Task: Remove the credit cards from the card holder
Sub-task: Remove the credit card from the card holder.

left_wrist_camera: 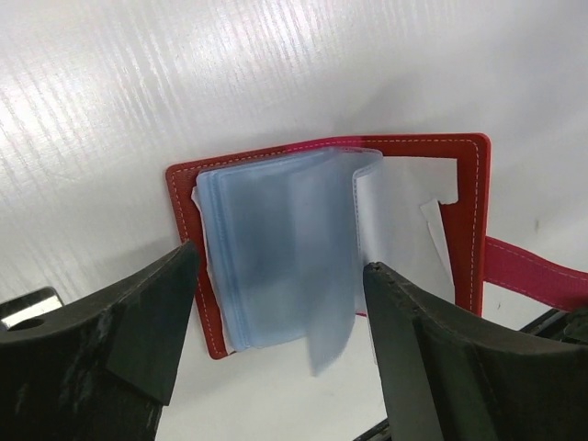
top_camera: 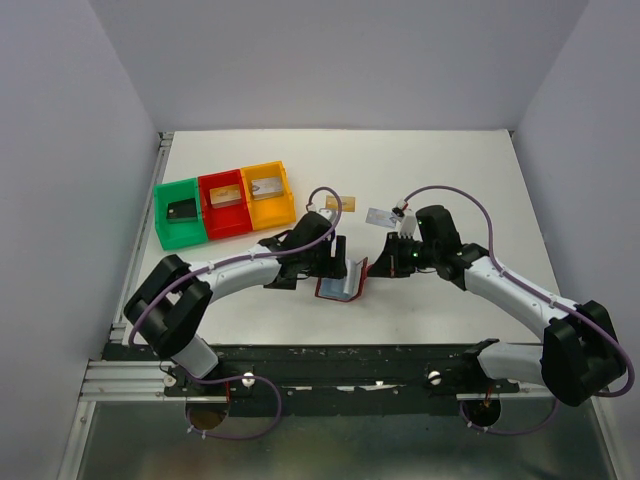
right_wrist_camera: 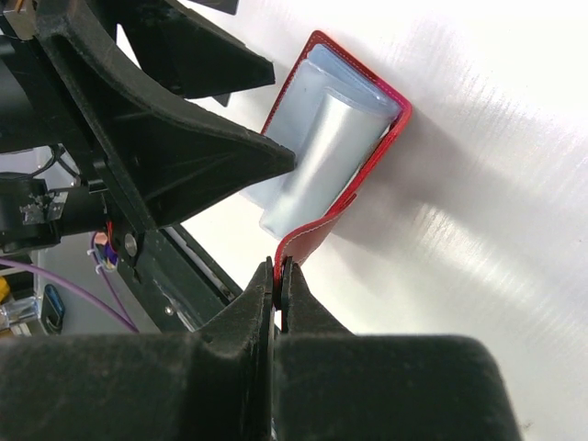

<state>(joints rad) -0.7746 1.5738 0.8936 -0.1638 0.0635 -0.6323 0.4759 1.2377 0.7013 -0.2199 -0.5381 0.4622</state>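
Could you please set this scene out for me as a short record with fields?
holder: dark red folding card holder, open on the white table, light blue plastic sleeves exposed
right gripper: shut on the holder's strap
left gripper: open, fingers flanking the sleeves
loose cards: gold plastic card and pale plastic card on the table beyond the holder
trays: green plastic tray, red plastic tray, yellow plastic tray in a row at far left, one card in each
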